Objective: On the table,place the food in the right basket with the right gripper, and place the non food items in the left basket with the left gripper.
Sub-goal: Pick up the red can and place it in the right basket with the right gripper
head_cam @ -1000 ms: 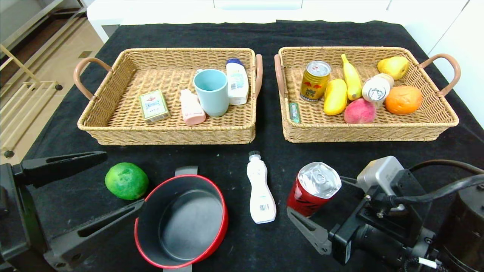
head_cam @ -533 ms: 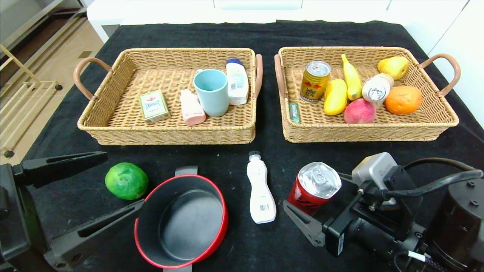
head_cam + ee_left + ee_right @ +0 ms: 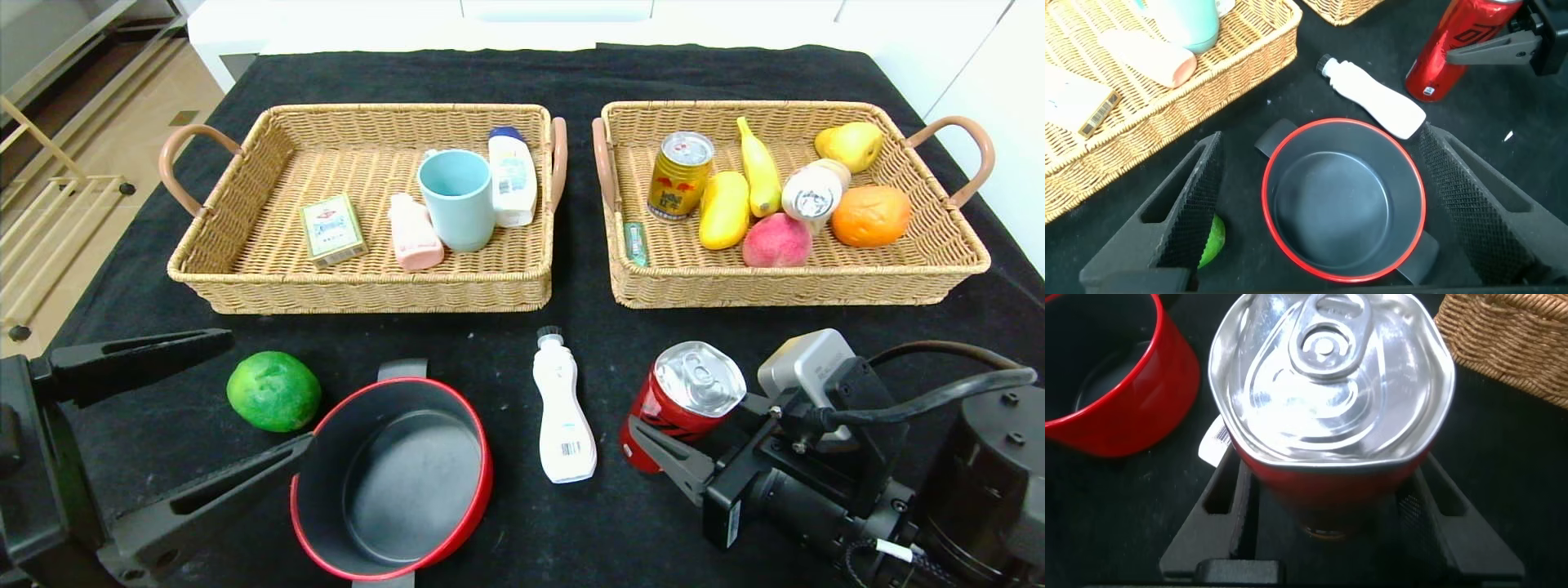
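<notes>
Red soda can (image 3: 686,400) now tipped on the black desk (image 3: 522,506), near the front of the right basket (image 3: 796,282). Right gripper (image 3: 694,441) fingers squeezed tight on it. Ready to carry over. Left gripper (image 3: 204,416) fingers wide apart near the red pot (image 3: 392,478).

Black table (image 3: 816,73): 2 baskets (image 3: 245,253), lime (image 3: 273,390), pot (image 3: 392,482), bottle (image 3: 562,412).

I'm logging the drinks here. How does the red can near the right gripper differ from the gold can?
The red can sits on the table between the jaws of the right gripper, tilted; the gold can stands upright in the right basket, untouched. The red can's rim looks dented; the gold can's looks round. Both have silver pull-tab tops.
</notes>
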`<action>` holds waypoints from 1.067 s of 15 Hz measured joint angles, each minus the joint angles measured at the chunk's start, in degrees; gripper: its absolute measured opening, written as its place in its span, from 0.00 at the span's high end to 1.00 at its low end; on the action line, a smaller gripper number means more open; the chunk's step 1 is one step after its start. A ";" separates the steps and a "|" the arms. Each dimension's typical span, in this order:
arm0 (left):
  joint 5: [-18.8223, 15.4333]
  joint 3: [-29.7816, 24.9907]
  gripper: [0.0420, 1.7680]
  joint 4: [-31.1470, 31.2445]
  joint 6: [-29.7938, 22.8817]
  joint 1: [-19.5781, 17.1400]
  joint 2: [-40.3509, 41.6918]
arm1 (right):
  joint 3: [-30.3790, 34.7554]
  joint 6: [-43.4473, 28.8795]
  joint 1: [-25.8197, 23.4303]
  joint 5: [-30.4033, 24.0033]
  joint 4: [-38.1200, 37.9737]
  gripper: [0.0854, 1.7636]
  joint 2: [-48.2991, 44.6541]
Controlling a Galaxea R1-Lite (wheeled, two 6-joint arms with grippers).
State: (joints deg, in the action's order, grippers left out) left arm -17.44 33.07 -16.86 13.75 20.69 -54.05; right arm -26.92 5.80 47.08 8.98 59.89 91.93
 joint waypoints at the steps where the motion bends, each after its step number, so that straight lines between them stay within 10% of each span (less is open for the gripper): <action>1: 0.02 -0.02 0.03 0.00 0.09 0.00 0.00 | 0.00 -0.02 0.00 0.02 0.05 0.45 0.10; 16: -0.02 -0.33 0.03 0.24 0.79 0.39 -0.20 | -7.06 -0.05 0.02 3.22 -5.33 0.46 -2.43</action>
State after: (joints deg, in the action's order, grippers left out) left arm -17.47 32.74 -16.62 14.54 21.08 -54.25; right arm -33.98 5.75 47.10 12.20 54.57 89.50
